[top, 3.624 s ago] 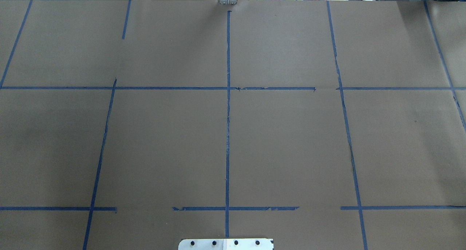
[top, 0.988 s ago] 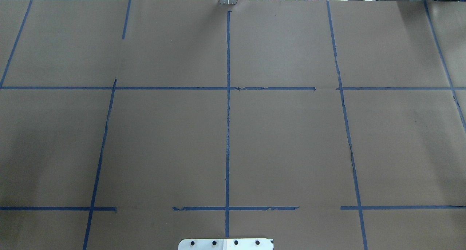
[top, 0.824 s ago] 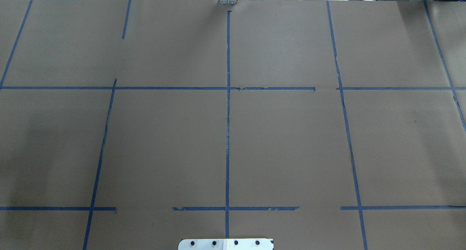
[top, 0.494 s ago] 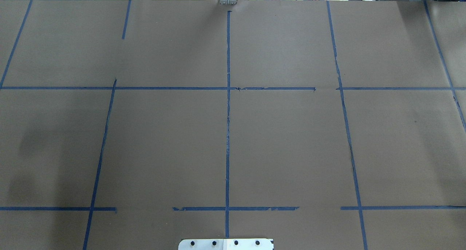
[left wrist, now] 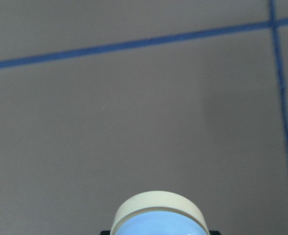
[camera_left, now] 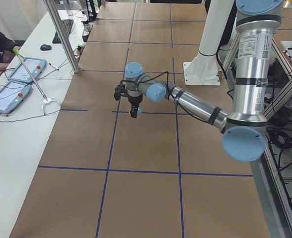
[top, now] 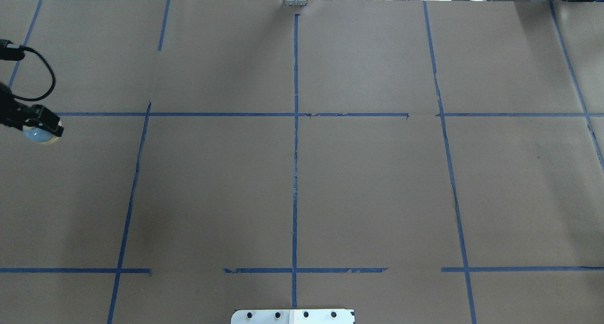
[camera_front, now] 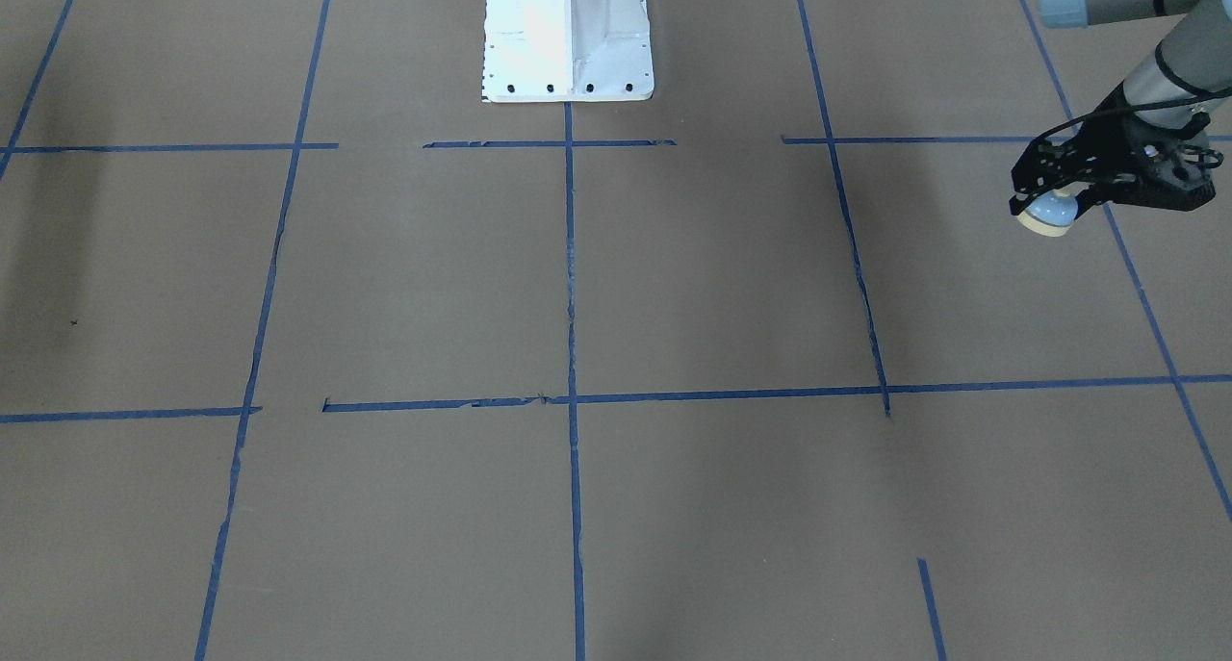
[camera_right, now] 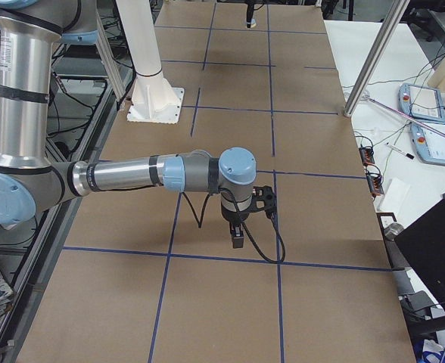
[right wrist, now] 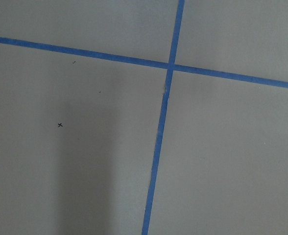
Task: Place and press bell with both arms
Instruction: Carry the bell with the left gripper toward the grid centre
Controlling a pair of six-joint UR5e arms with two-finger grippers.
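While bell was pinched in left gripper, base down above table, right gripper was seen well apart, state unclear.

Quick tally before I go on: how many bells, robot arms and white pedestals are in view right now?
Bell: 1, gripped in the left hand
Arms: 2, the left arm and the right arm
White pedestal: 1
Total: 4
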